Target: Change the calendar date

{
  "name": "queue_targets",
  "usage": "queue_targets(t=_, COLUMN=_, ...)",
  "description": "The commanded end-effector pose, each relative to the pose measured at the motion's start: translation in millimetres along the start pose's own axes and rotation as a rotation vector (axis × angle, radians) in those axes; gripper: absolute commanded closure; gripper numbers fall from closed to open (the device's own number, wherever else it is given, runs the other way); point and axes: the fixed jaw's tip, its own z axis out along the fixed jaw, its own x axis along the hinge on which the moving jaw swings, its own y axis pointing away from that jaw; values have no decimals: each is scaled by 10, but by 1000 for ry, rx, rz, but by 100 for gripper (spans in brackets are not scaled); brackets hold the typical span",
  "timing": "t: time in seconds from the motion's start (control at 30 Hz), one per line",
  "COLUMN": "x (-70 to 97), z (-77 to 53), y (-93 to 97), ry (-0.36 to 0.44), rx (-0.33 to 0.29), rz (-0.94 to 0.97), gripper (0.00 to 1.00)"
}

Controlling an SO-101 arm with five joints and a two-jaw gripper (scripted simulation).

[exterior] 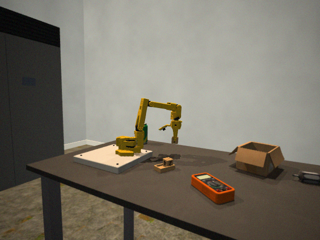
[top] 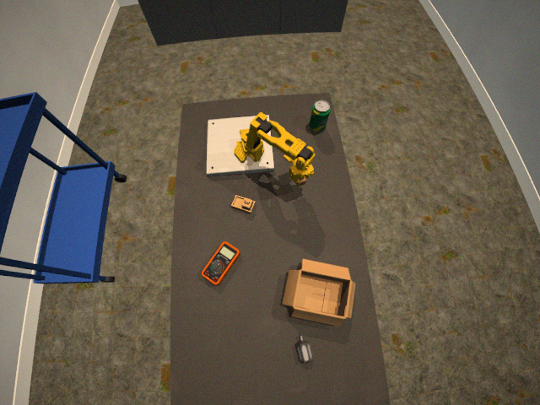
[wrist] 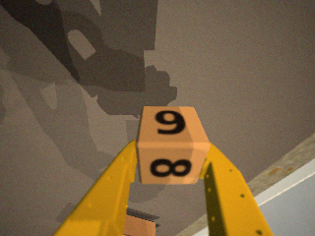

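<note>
While the yellow hand (wrist: 169, 172) squeezes a wooden cube (wrist: 169, 145), the wrist view shows that cube right up close, with an 8 on the side facing the camera and a 9 on the side above it. One finger (wrist: 105, 197) presses each side of the cube, and the cube hangs in the air over the dark table (wrist: 236, 74). Seen from the side, the hand (exterior: 175, 140) points straight down and holds the cube just above the table, well apart from the tray (exterior: 164, 167). That small wooden tray sits on the table between the white base plate (exterior: 108, 165) and the orange meter (exterior: 212, 187), and one other cube (exterior: 168, 161) sits in it. I cannot read the number on that cube. An open box (exterior: 258, 157) stands farther to the right. From the top, the arm (top: 278, 139) reaches away from the plate to the right, and the tray (top: 243, 203) lies nearer the meter (top: 220, 262). A blue cart (top: 26, 113) stands on the floor beside the table.
</note>
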Motion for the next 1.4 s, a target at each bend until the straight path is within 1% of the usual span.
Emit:
queue_targets(t=0.0, x=-23, z=-31, y=3, ry=5, rx=5, rz=73, gripper=100)
queue_targets(t=0.5, x=-101, z=-31, y=-27, ry=4, rx=6, rz=667, gripper=100)
queue_targets(t=0.57, x=-101, z=-31, y=-27, ry=4, rx=6, rz=667, gripper=100)
queue_targets(t=0.8, x=-128, z=-31, y=-46, ry=3, rx=7, rz=903, gripper=100)
queue_targets(t=1.0, x=-144, z=-31, y=-59, ry=3, rx=7, rz=1052, gripper=100)
queue_targets(t=1.37, x=-155, z=-30, y=-69, ry=3, rx=7, rz=1166, gripper=100)
